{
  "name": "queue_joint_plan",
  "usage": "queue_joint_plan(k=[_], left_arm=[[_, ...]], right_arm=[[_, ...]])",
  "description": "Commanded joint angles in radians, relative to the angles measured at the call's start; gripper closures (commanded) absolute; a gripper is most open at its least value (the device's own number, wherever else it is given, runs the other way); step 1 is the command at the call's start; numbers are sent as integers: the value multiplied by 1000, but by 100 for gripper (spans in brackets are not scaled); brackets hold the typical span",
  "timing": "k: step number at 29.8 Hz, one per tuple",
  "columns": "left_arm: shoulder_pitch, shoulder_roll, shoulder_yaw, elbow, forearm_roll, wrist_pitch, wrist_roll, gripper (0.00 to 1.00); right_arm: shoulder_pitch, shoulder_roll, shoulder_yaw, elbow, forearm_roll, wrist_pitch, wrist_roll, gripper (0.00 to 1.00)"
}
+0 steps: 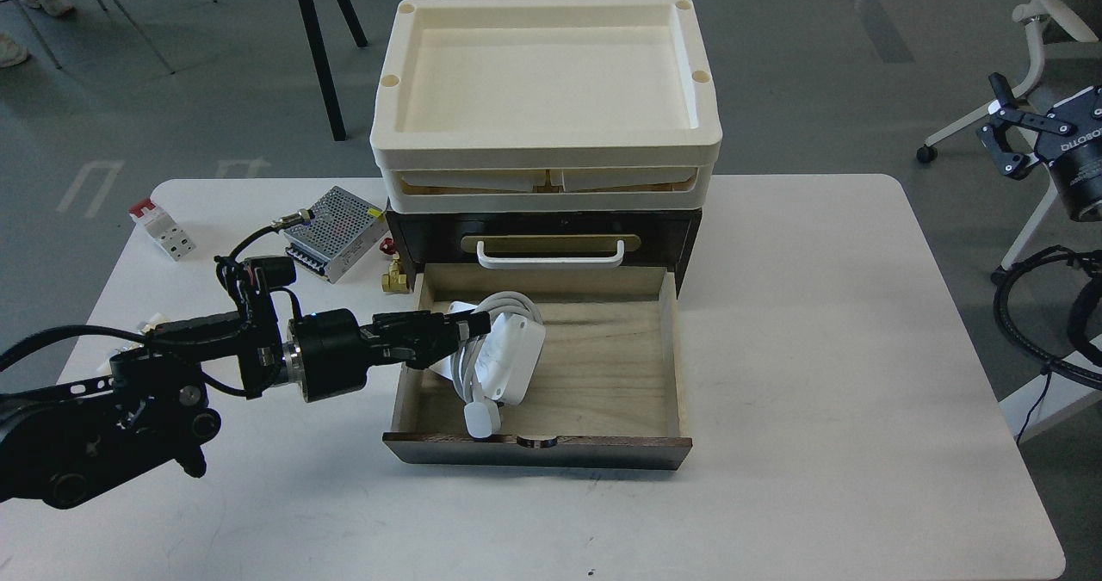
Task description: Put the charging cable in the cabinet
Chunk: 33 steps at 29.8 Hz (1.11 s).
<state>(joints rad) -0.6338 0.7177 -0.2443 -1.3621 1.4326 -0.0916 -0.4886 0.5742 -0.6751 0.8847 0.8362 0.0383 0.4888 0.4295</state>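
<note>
- Left tool [469,327] reaches in over the left wall of the open drawer [603,366], fingers closed on the charging cable [504,357].
- Cable block sits tilted inside the drawer, left half, cord wound round its middle; plug end [482,417] hangs down near the drawer's front wall.
- Can't tell if the block rests on the drawer floor or hangs in the grip.
- Drawer pulled fully out of the cabinet [680,237]; white handle [551,258] above it, cream trays [547,82] stacked on top.
- Right tool [1003,133] raised off the surface [818,349] at far right, well apart from the cabinet, fingers spread, nothing in them.
- Perforated metal box [334,232] and brass fitting [396,280] sit left of the cabinet.
</note>
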Motion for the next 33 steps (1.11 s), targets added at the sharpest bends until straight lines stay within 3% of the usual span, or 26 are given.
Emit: queue_joint_plan(k=[1, 4, 9, 15, 20, 23, 27, 33], left_arm=[[-6, -17, -9, 1, -15, -11, 0, 74], [-29, -53, -12, -5, -21, -14, 0, 24], [-43, -72, -15, -6, -78, -11, 0, 5], [-43, -63, -23, 0, -130, -8, 0, 2], [-3, 74, -231, -2, -422, -29, 0, 2], [26, 159, -308, 12, -766, -130, 0, 2], [25, 195, -394, 84, -1183, -397, 0, 2], [25, 126, -512, 93, -1241, -397, 0, 2]], right_arm=[[0, 0, 0, 0, 0, 0, 0, 0], [0, 0, 0, 0, 0, 0, 0, 0], [-2, 0, 0, 0, 2, 0, 0, 0], [-2, 0, 2, 4, 5, 0, 0, 0], [4, 2, 17, 8, 5, 0, -1, 0], [22, 11, 14, 11, 5, 0, -3, 0], [65, 22, 2, 67, 2, 0, -8, 0], [75, 65, 5, 136, -14, 0, 0, 0]])
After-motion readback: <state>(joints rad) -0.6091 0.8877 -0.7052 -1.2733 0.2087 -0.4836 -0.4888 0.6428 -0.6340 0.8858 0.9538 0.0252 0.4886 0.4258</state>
